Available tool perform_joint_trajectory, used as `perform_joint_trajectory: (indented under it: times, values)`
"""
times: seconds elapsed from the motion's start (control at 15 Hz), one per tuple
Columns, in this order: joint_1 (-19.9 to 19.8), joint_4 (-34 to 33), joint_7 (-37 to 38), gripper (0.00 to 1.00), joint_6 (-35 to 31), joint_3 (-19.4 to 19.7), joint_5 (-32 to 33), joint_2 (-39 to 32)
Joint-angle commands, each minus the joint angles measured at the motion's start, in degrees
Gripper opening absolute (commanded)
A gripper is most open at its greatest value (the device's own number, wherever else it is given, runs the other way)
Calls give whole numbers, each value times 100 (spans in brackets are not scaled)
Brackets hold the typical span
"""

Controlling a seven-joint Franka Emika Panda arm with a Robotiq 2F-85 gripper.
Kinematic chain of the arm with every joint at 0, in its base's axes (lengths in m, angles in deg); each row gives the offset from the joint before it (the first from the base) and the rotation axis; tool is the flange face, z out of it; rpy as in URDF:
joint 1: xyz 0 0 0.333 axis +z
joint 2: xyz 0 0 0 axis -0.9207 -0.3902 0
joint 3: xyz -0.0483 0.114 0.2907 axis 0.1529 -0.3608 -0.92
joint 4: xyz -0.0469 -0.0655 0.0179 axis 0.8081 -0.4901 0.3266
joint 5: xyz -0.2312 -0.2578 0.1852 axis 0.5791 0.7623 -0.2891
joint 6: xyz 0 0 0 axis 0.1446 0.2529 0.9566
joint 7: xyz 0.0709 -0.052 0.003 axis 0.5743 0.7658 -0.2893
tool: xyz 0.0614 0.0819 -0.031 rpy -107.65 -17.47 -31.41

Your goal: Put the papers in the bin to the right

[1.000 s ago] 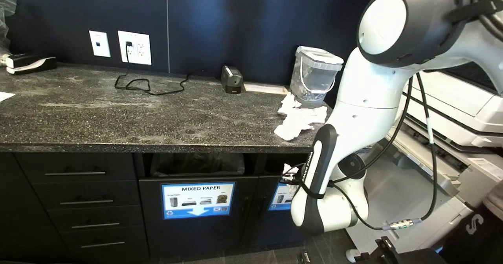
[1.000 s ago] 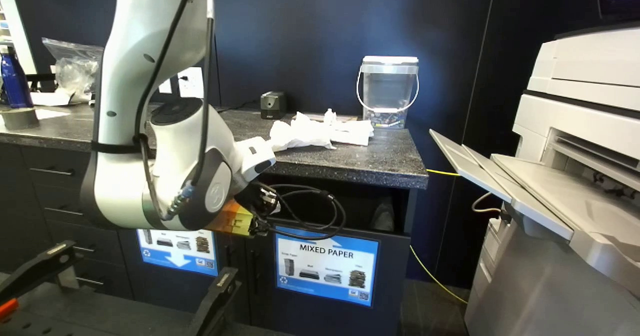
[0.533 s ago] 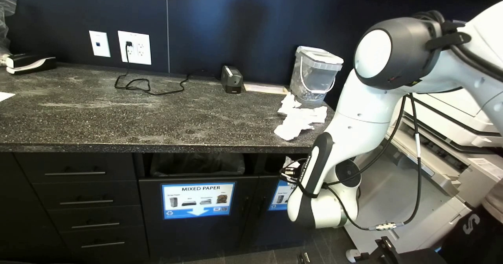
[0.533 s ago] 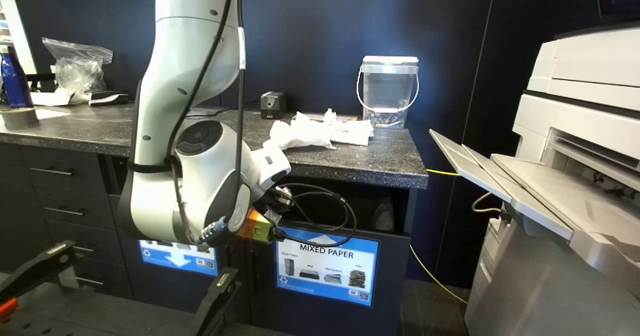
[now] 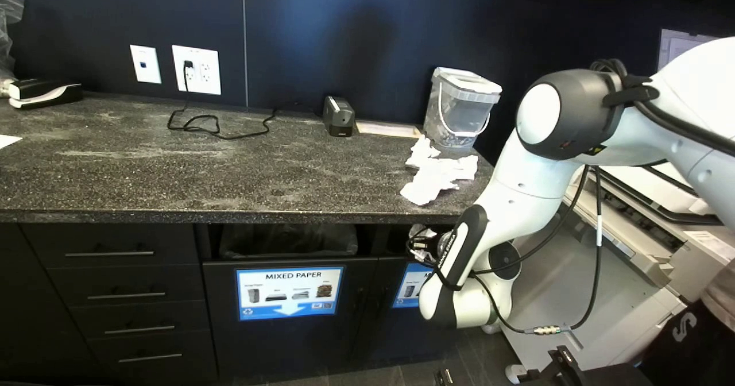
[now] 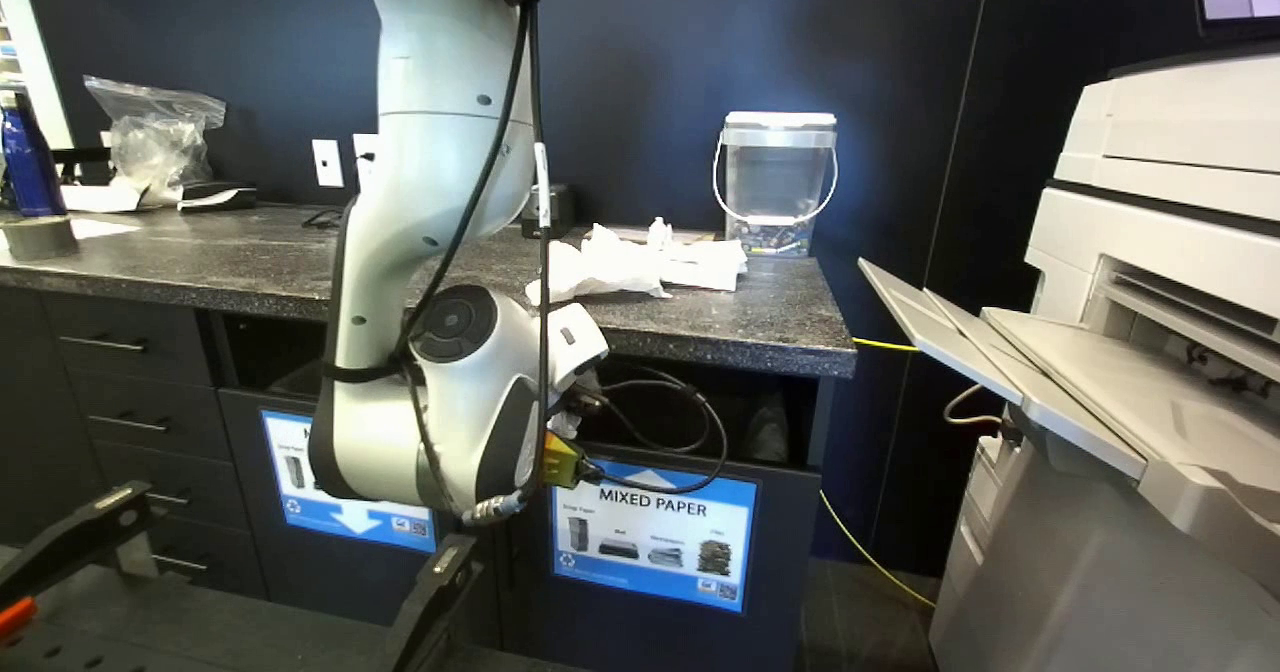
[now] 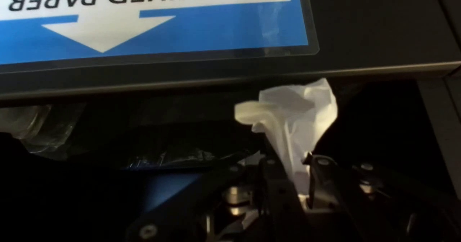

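Crumpled white papers (image 5: 439, 176) lie in a cluster near the right end of the counter, in both exterior views (image 6: 620, 267). The right-hand bin (image 6: 785, 522) is a dark slot under the countertop with a blue MIXED PAPER label (image 6: 655, 542). In the wrist view my gripper (image 7: 293, 159) is shut on a crumpled paper (image 7: 291, 121), which sticks out past the fingertips. Paper and fingers stand at the dark opening, beside the front panel's edge, with the label (image 7: 201, 29) upside down above. The arm mostly hides the gripper in both exterior views.
The countertop's front edge (image 6: 740, 352) overhangs the slot. A second labelled bin (image 5: 224, 311) sits to the left. On the counter are a clear bucket (image 6: 780, 177) and a pencil sharpener (image 5: 339, 116). A large printer (image 6: 1150, 302) stands on the right. Cables loop off the wrist.
The arm has swung toward the right-hand bin, moving right in an exterior view, and its elbow has come lower. The papers on the counter have not moved.
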Motion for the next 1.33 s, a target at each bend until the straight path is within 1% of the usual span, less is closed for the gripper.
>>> perform_joint_trajectory:
  times: [0.0,0.53,0.8,0.87,0.93,1.0,1.27]
  values:
    - [-229,-725,-33,11,-238,-141,276,-502]
    - [-244,-1706,-62,11,-69,-148,440,-1014]
    - [-229,-1984,-51,11,76,-154,516,-1142]
    - [-234,-2005,-35,36,141,-159,547,-1151]
    - [-216,-2019,-59,36,160,-152,545,-1169]
    - [-208,-2013,-76,41,187,-144,547,-1162]
    - [-174,-1883,-138,73,241,-124,506,-1066]
